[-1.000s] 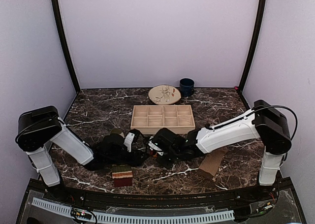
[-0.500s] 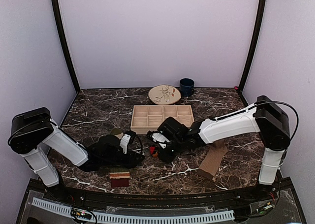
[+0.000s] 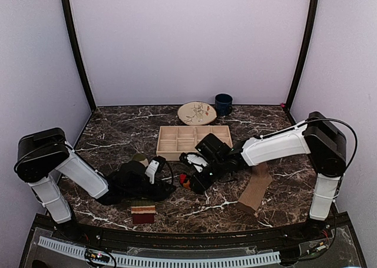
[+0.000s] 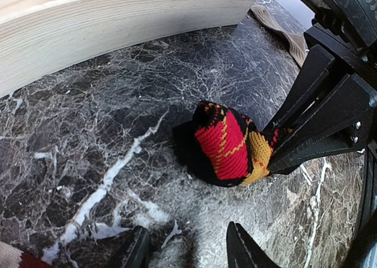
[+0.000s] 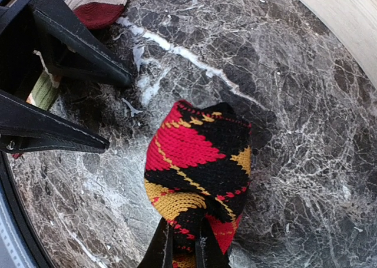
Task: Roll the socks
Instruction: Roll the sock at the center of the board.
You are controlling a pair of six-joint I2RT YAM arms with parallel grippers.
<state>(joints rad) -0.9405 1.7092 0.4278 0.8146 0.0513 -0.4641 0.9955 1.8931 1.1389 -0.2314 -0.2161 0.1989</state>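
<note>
The black sock with red and orange diamonds point(image 5: 197, 162) is bunched into a rough bundle point(image 4: 227, 144) on the marble point(image 3: 184, 179), in front of the wooden tray. My right gripper point(image 5: 184, 247) is shut on its near end point(image 3: 191, 181). My left gripper point(image 4: 188, 253) stands open and empty just short of the bundle, apart from it point(image 3: 168, 184). The rolled striped sock point(image 3: 145, 211) lies near the front edge. The tan ribbed sock point(image 3: 254, 189) lies flat under the right arm.
A wooden compartment tray point(image 3: 194, 139) stands just behind the grippers, its wall point(image 4: 118, 20) close in the left wrist view. A patterned plate point(image 3: 197, 112) and a dark blue mug point(image 3: 223, 103) are at the back. An olive object point(image 3: 140, 159) sits by the left wrist.
The two grippers have stayed about as far apart. The right wrist turned with the argyle sock still in it, and the sock now shows between them.
</note>
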